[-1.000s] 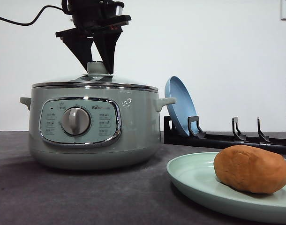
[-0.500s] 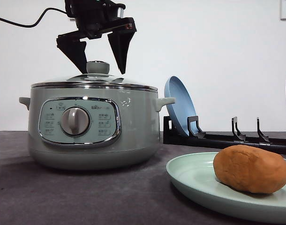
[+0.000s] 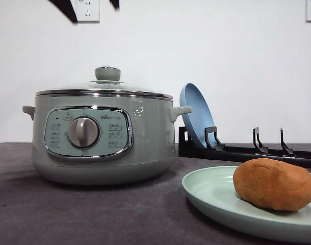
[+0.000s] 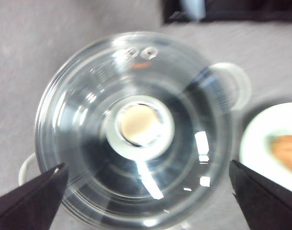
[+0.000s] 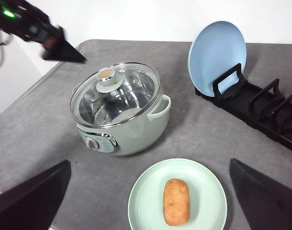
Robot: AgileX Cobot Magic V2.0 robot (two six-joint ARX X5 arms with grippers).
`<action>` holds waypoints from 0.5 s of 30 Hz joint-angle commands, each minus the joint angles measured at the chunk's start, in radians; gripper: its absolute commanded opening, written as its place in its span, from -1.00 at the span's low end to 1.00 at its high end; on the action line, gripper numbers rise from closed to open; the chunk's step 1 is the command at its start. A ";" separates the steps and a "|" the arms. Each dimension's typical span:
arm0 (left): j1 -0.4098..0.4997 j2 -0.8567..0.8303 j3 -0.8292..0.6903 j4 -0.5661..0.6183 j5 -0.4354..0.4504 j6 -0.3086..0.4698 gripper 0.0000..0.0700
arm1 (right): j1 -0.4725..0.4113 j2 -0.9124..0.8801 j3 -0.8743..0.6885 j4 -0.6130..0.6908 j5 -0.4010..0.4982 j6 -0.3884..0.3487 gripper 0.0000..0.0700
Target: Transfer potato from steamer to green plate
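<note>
lower right of the front view: your potato (image 3: 274,184) sits on the green plate (image 3: 211,196). behind, the steamer (image 3: 102,135) is lidded again; the left fingers (image 4: 36,201), spread empty, have lifted clear. right fingers (image 5: 261,201) wide, empty.

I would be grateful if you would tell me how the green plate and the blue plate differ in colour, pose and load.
The green plate is pale mint; the blue plate is light blue. The green plate lies flat on the table, while the blue plate stands on edge in the black rack. The green plate holds the potato; the blue plate holds nothing. Both are round and look alike in size.
</note>
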 commanded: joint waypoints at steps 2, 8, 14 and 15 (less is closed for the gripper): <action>-0.007 -0.049 0.010 0.007 0.012 0.007 1.00 | 0.006 0.006 0.016 0.001 0.015 -0.027 1.00; -0.007 -0.250 -0.176 0.091 0.012 0.012 1.00 | 0.006 0.006 0.016 0.001 0.027 -0.065 1.00; -0.007 -0.533 -0.520 0.282 0.012 0.024 1.00 | 0.006 0.006 0.015 -0.003 0.049 -0.105 1.00; -0.007 -0.582 -0.576 0.312 0.012 0.024 1.00 | 0.006 0.006 0.014 -0.004 0.049 -0.113 1.00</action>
